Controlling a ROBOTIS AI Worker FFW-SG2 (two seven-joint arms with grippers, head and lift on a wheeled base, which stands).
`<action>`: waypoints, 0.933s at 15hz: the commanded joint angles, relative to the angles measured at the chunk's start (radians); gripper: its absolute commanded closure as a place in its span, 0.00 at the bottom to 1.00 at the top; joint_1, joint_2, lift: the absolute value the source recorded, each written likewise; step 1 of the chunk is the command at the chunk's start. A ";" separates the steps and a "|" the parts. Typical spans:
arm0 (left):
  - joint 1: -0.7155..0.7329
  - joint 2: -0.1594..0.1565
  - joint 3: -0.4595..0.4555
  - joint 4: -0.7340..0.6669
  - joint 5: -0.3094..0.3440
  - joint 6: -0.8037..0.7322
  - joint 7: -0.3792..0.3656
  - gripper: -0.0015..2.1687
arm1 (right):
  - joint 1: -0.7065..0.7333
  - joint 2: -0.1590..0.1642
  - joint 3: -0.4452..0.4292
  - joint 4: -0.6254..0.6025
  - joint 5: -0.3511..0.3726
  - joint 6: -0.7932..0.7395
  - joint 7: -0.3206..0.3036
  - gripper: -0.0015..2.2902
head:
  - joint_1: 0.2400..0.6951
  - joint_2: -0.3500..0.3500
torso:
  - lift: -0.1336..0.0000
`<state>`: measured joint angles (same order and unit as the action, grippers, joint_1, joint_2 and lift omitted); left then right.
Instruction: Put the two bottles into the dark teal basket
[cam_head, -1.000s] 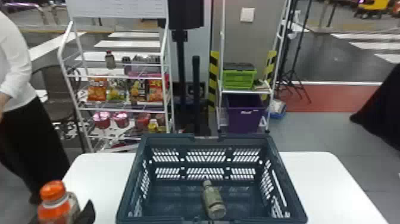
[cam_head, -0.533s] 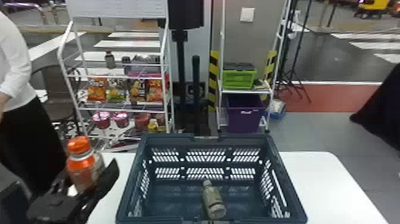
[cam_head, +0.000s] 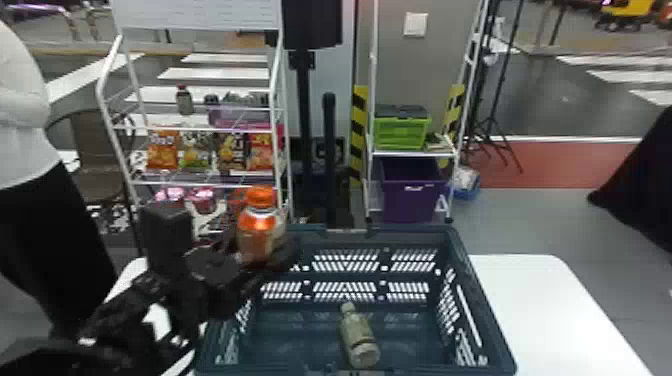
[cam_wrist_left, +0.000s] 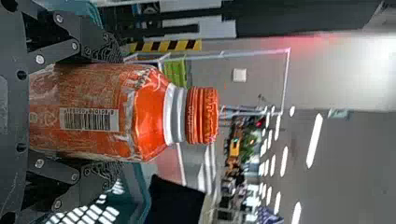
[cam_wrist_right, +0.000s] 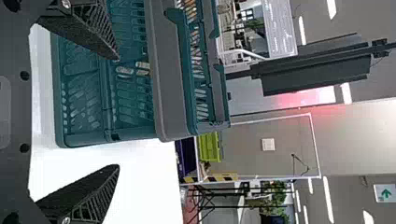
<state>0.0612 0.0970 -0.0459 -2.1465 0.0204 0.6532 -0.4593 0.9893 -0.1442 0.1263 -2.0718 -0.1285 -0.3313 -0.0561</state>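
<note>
The orange-capped bottle (cam_head: 260, 232) is held upright, clasped by the left gripper (cam_head: 264, 255), near the far left corner of the dark teal basket (cam_head: 410, 233). Inside, a grey-green bottle (cam_head: 357, 332) is laid flat. The right gripper (cam_wrist_right: 116, 113) is released, fingers parted. The basket is supported by a white table (cam_head: 550, 300).

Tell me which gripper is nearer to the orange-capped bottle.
Left. The left gripper holds the orange-capped bottle, its fingers on either side of the body. The right gripper is open and empty outside the basket, apart from that bottle.
</note>
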 joint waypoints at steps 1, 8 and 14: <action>-0.086 0.026 -0.077 0.083 -0.037 0.030 -0.025 0.99 | -0.012 0.020 0.003 0.035 0.003 -0.007 0.001 0.02 | 0.57 0.50 | 1.00; -0.322 -0.056 -0.177 0.416 -0.266 0.113 -0.312 0.99 | -0.021 0.035 0.010 0.111 -0.005 -0.105 0.001 0.02 | 0.57 0.50 | 1.00; -0.478 -0.100 -0.281 0.723 -0.422 0.110 -0.478 0.99 | -0.029 0.035 0.007 0.127 -0.016 -0.117 0.001 0.02 | 0.57 0.50 | 1.00</action>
<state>-0.3807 0.0026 -0.2981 -1.4955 -0.3758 0.7632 -0.9248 0.9642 -0.1089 0.1345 -1.9470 -0.1413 -0.4502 -0.0552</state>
